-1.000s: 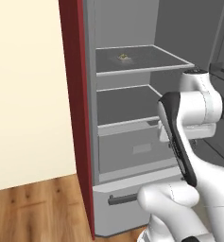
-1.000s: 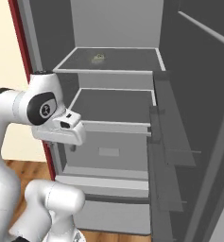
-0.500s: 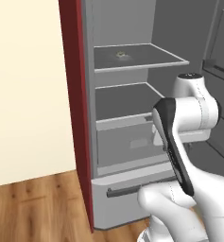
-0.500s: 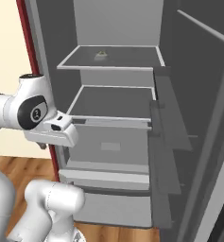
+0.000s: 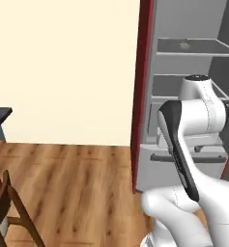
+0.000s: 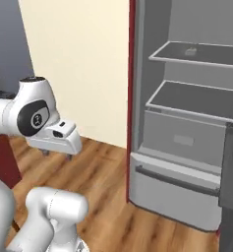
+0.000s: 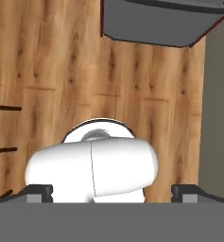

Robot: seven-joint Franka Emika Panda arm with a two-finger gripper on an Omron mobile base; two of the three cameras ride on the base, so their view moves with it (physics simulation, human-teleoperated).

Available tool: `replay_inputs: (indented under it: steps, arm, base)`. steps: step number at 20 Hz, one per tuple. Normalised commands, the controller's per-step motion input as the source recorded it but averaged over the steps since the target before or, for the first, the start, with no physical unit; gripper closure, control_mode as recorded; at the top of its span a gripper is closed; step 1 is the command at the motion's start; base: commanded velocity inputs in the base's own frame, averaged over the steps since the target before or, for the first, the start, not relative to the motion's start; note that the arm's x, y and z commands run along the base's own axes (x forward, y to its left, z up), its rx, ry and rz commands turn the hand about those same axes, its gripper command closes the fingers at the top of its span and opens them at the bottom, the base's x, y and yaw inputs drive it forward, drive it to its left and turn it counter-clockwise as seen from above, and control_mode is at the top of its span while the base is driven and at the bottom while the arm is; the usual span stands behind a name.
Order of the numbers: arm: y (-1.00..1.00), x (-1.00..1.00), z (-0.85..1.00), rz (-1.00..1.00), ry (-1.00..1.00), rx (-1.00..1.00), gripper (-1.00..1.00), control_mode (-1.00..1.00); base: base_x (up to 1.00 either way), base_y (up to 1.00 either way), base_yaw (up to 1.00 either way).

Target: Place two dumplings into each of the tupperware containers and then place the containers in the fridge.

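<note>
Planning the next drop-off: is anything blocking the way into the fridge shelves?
Nothing visible does. The fridge stands open, and its middle shelf lies bare. The top shelf holds one small item, too small to identify. No container shows near the fridge.

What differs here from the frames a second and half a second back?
The base has turned or backed off to the left: both base views now take in cream wall and wood floor, so the fridge sits further right. That is camera motion. The fridge stays open, with a small item on its top shelf.

Both base views face the open fridge [image 5: 193, 96]; hand view looks down at floor [image 7: 47, 56].
</note>
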Motion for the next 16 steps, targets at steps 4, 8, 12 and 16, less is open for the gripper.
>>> replay_inputs:
  steps: [4, 8, 12, 16]
  arm:
    - [0.00, 0.00, 0.00, 0.00, 0.00, 0.00, -1.00, 1.00]
    - [0.00, 0.00, 0.00, 0.00, 0.00, 0.00, -1.00, 1.00]
    - [0.00, 0.00, 0.00, 0.00, 0.00, 0.00, -1.00, 1.00]
    - [0.00, 0.00, 0.00, 0.00, 0.00, 0.00, -1.00, 1.00]
  base:
    - [-0.95, 0.77, 0.78]
    - [-1.00, 0.98, 0.69]
    - [-1.00, 0.94, 0.69]
    - [-0.86, 0.87, 0.77]
